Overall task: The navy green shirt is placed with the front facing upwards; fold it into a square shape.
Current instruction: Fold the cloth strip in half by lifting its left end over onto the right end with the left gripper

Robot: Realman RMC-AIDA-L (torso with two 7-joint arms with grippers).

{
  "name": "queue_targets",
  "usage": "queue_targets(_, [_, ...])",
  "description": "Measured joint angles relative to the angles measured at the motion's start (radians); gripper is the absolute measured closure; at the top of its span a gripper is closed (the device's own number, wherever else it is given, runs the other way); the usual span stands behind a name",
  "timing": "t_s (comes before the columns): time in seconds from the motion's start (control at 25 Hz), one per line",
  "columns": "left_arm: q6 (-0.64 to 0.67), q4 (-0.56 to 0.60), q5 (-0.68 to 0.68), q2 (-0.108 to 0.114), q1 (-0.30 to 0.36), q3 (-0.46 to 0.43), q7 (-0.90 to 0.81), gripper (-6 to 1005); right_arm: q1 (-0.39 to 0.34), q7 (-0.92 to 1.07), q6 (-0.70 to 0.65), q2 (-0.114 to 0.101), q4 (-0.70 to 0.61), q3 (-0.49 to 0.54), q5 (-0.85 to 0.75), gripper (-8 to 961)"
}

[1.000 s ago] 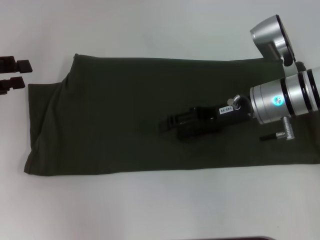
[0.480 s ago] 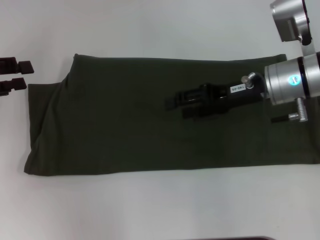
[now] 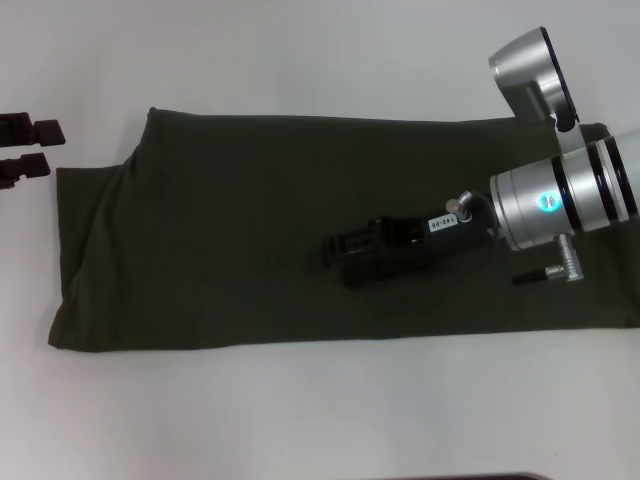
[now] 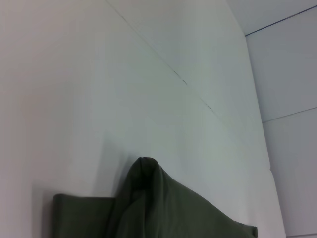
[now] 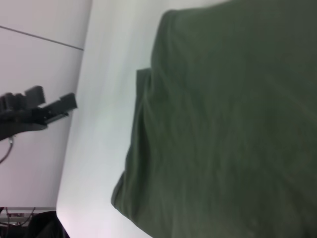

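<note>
Head view: soft, matte navy green shirt (image 3: 250,230), long rectangle; right tool (image 3: 335,250) state unclear; left tool (image 3: 25,150) parted.

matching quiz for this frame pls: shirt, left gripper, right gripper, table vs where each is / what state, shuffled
Things:
1. navy green shirt
2. left gripper
3. right gripper
4. table

Places or states:
a. over the middle of the cloth
b. white, bare beyond the cloth
c. at the left edge of the head view, off the cloth
d. folded into a long band, plain side up, no lettering showing

Pairs: 1-d, 2-c, 3-a, 4-b
</note>
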Motion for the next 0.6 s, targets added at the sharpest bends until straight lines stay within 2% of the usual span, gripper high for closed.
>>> queue_targets(0.28, [-0.001,-0.001,0.0,-0.001,0.004,0.0,0.002,418,-0.026,0.01,0.016,-0.017,-0.01,-0.002,-0.003,101])
queue_targets(0.6, [-0.001,-0.001,0.0,-0.003,0.004,0.0,0.002,418,-0.039,0.036,0.026,-0.023,-0.04,0.002,-0.04,101])
